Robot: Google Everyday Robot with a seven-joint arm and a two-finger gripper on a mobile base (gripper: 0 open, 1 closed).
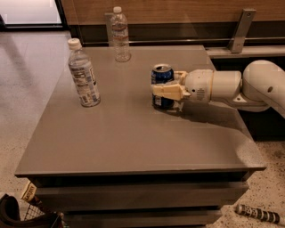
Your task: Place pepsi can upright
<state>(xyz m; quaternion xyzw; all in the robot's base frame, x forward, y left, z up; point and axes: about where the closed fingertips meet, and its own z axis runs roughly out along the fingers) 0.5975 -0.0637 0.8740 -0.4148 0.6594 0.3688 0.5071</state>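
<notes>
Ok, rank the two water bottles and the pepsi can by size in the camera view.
1. The near water bottle, largest in view.
2. The far water bottle looks smaller, but it stands further from the camera, so true size may match.
3. The pepsi can, smallest, upright on the table, gripped by the tool.

Office-like common area: speckled floor (26,89), wood-panelled wall (178,11), grey worktop (133,138) with water bottles (83,75); the gripper (166,83) is over the worktop, jaws clasping the can (161,74).
</notes>
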